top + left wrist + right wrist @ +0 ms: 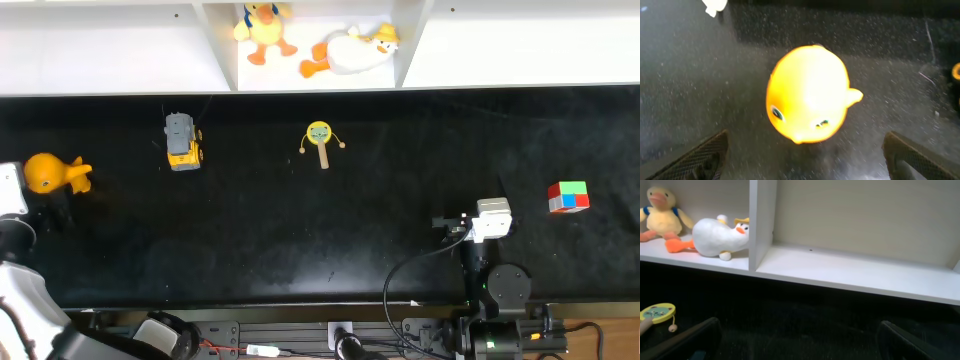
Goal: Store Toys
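Standing at the near edge of the black table [300, 250], I see the white shelf [120, 60] running along the far side at twelve o'clock. Its middle compartment holds a yellow plush duck [263, 28] sitting up and, just beside it toward one o'clock, a white plush goose [350, 50] lying on its side.

Four toys are on the table, well apart from each other. A round orange duck toy [55, 173] sits out at nine o'clock, near the left end. A grey and yellow toy truck [182, 140] stands at about ten o'clock. A small rattle drum [320, 143] with a wooden handle lies at twelve o'clock, just in front of the shelf's middle compartment. A colour cube [568, 197] rests at three o'clock.

The left gripper [805, 150] is over the orange duck toy with its claw spread wide. One finger shows on either side of the toy and neither touches it, so the toy lies free on the table between them.

The right gripper [797, 335] is at about four o'clock, low over the table and facing the shelf. Its claw is also spread wide, with bare table between the fingers. From its wrist, the rattle drum lies off to one side and the two plush birds sit beyond the shelf's divider [762, 225]
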Tool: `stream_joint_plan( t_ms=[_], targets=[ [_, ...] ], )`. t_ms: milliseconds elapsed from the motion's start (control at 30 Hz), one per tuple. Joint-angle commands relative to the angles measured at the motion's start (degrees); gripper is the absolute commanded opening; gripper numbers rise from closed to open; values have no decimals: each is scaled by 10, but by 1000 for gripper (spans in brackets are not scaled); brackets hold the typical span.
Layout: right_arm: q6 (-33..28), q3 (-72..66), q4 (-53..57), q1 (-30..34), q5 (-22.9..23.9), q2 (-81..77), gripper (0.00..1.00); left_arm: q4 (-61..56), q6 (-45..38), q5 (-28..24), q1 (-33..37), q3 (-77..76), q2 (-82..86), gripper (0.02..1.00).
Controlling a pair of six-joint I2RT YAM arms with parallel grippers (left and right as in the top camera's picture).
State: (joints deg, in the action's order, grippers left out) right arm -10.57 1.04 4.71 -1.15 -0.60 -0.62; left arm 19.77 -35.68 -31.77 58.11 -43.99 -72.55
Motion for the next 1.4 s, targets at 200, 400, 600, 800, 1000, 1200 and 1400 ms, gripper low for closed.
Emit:
stream_joint_plan(
  t_ms=[200, 400, 600, 800, 1000, 1200, 1400],
  targets=[
    [3, -8, -3, 1, 2, 4, 996, -55, 17, -16, -37, -35, -81, 998],
    [3, -8, -3, 1, 2, 4, 996, -79, 18, -7, -45, -38, -100, 978],
    [3, -8, -3, 1, 2, 4, 996, -87, 43, 23, -45, -38, -101, 485],
    [3, -8, -3, 1, 2, 4, 996, -62, 47, 16, -45, -38, -94, 97],
    [3, -8, -3, 1, 2, 4, 996, 33, 93, 19, -68, -54, -11, 36],
    [3, -8, -3, 1, 2, 4, 996, 134, 158, 110, -146, -164, -2, 38],
    [3, -8, -3, 1, 2, 4, 996, 121, 225, 137, -178, -228, -2, 36]
  ],
)
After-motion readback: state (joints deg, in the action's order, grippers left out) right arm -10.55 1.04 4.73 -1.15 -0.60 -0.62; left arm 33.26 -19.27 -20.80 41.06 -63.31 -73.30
